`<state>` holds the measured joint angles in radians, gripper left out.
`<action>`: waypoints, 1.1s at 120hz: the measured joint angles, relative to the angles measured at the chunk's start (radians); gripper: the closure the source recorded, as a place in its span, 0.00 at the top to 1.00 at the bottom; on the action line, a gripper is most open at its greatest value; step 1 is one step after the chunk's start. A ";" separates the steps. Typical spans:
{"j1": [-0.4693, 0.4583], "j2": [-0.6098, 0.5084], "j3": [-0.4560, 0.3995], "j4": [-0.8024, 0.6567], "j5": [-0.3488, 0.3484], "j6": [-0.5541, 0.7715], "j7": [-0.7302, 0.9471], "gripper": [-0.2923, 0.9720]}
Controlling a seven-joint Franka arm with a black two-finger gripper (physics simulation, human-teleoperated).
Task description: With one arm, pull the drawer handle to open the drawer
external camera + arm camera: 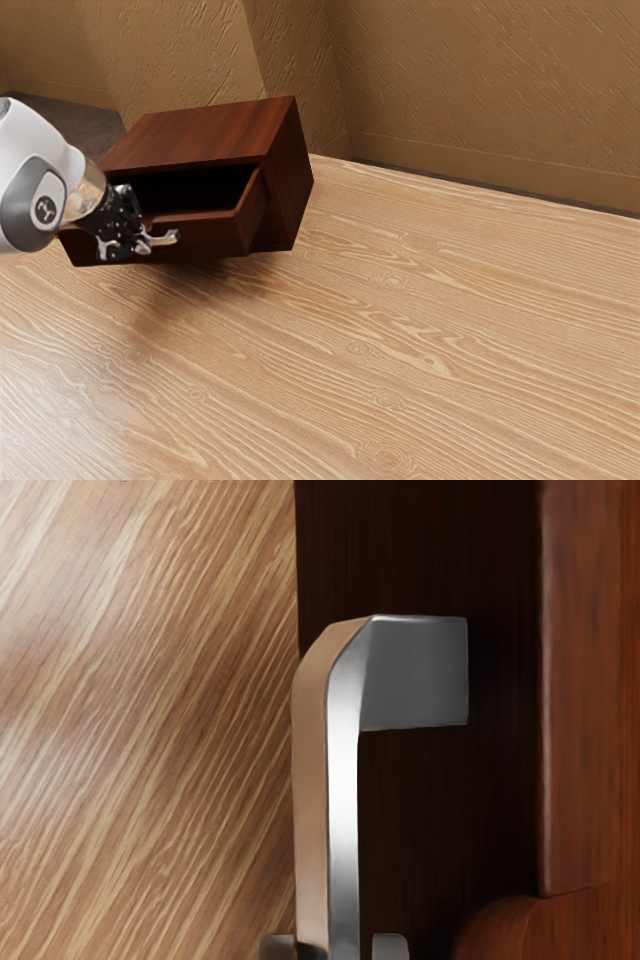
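The dark red-brown wooden drawer [200, 232] belongs to a boxy cabinet of the same wood [215, 128], and it stands partly out of that cabinet, leaving a dark open gap behind its front panel; by the look of it the task is under way rather than finished. The pale, strongly grained wooden counter [400, 330] spreads wide in front of the cabinet and carries it; the white and grey arm [35, 190] comes in level with the cabinet's front; the black two-finger hand [125, 245] sits right at the drawer front.

I judge the drawer stiff and fairly solid, a rigid box that should slide straight out of the cabinet and resist any sideways or twisting pull; the cabinet itself may shift if the pull is jerky. The place to take hold is the brushed silver metal handle [162, 238], a flat bent bar standing off the drawer front; it looks smooth and could slip, so a grip on its straight middle run is safest.

The hand appears closed on that handle; in the wrist view the bar [340, 780] runs down between the two finger ends.

The drawer front is plain, dark and fine-grained; the handle is its only fitting.
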<state>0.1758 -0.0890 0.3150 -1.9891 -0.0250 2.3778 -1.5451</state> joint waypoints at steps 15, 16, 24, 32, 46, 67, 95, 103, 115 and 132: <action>0.005 -0.038 -0.001 -0.045 0.007 0.014 -0.003 0.15; 0.006 -0.041 -0.001 -0.048 0.007 0.015 -0.003 0.15; 0.009 -0.061 -0.002 -0.070 0.010 0.021 -0.005 0.15; 0.010 -0.076 -0.002 -0.088 0.014 0.026 -0.006 0.15; 0.013 -0.097 -0.005 -0.117 0.021 0.038 -0.009 0.15; 0.020 -0.128 -0.029 -0.149 0.024 0.047 -0.014 0.15; 0.020 -0.161 -0.034 -0.185 0.040 0.054 -0.020 0.15; 0.020 -0.165 -0.034 -0.188 0.044 0.055 -0.021 0.15; 0.022 -0.172 -0.034 -0.190 0.050 0.058 -0.021 0.21; 0.025 -0.186 -0.034 -0.191 0.052 0.079 -0.021 0.43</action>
<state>0.2008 -0.2754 0.2808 -2.1801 0.0275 2.4564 -1.5659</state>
